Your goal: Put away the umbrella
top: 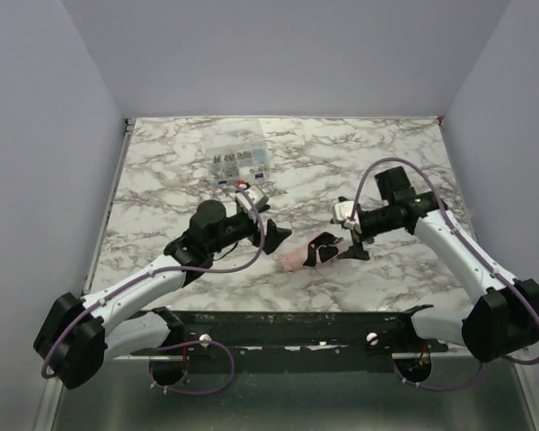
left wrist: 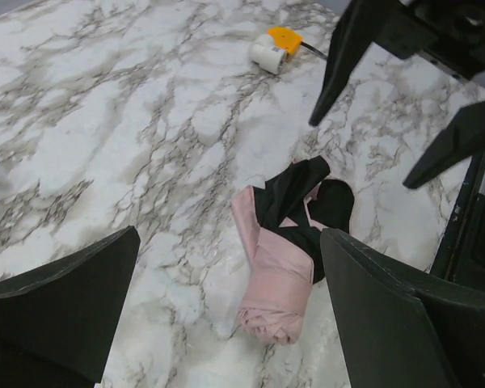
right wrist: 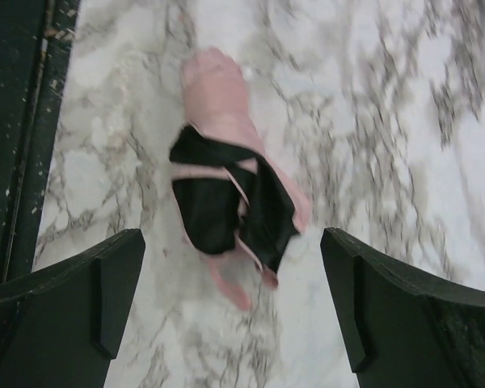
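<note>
The umbrella lies on the marble table between my two grippers as a small rolled pale pink bundle with black fabric folded over one end. In the left wrist view the umbrella rests on the table just ahead of my open left gripper, untouched. In the right wrist view the umbrella lies ahead of my open right gripper, its black part and pink strap nearest the fingers. From above, my left gripper is to its left and my right gripper to its right. Neither holds anything.
A clear compartment box of small parts sits further back on the table. A small orange and white object lies beyond the umbrella. The dark front rail runs along the table's near side.
</note>
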